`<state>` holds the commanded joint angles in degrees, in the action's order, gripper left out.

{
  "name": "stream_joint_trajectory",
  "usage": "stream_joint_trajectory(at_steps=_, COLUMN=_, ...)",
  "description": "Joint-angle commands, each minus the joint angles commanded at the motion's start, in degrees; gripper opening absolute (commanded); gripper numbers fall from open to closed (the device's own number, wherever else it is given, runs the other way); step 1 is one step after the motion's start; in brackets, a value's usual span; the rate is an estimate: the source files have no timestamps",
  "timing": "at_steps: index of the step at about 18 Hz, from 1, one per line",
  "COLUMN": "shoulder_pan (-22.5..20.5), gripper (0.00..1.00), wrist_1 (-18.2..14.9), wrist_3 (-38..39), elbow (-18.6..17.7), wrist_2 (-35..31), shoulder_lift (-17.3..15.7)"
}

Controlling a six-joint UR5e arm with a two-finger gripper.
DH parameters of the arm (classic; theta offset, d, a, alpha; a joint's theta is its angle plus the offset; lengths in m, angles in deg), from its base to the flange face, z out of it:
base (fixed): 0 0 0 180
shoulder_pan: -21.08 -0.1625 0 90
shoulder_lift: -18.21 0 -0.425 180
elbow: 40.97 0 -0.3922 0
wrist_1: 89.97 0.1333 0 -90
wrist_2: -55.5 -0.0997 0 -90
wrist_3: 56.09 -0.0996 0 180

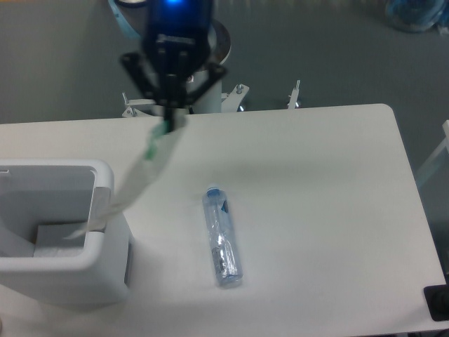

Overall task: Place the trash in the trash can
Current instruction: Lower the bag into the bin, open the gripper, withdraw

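Note:
My gripper (170,119) hangs high over the table's back left, shut on the top of the clear plastic bag with green print (144,172). The bag trails down and to the left, and its lower end reaches the right rim of the white trash can (63,239) at the front left. The clear bottle with a blue cap and label (222,235) lies flat on the table (323,210), right of the can and well apart from the gripper.
The arm's pedestal base (203,77) stands behind the table's back edge. A dark object (438,303) sits at the front right corner. A pale sheet lies inside the trash can.

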<state>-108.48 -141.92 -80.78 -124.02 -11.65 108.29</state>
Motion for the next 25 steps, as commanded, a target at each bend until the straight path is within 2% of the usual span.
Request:
stream_joint_trajectory(at_steps=2, shoulder_pan=2.3, gripper=0.00, wrist_1=0.0, wrist_3=-0.4, elbow=-0.4, wrist_2=-0.3, shoulder_lift=-0.2)
stream_joint_trajectory(at_steps=6, shoulder_pan=5.2, gripper=0.00, wrist_1=0.0, wrist_3=-7.5, elbow=-2.0, wrist_2=-0.3, shoulder_lift=0.2)
stream_joint_trajectory(at_steps=10, shoulder_pan=7.5, gripper=0.00, wrist_1=-0.2, wrist_3=-11.3, elbow=-2.2, wrist_2=-0.8, shoulder_lift=2.5)
stream_joint_trajectory(at_steps=14, shoulder_pan=8.2, gripper=0.00, wrist_1=-0.3, wrist_3=-13.4, elbow=-3.3, wrist_2=-1.7, shoulder_lift=3.8)
stream_joint_trajectory(at_steps=18, shoulder_pan=9.9, gripper=0.00, wrist_1=-0.3, wrist_3=-15.6, elbow=-4.6, wrist_2=-6.9, shoulder_lift=5.0)
stream_joint_trajectory(at_steps=24, shoulder_pan=11.6, gripper=0.00, wrist_1=-0.2, wrist_3=-16.5, elbow=-4.7, wrist_2=-7.6, shoulder_lift=7.2)
stream_joint_trajectory(at_steps=25, shoulder_pan=11.8, gripper=0.03, wrist_1=-0.2, wrist_3=-16.3, elbow=-4.8, wrist_2=-7.6, shoulder_lift=7.3)
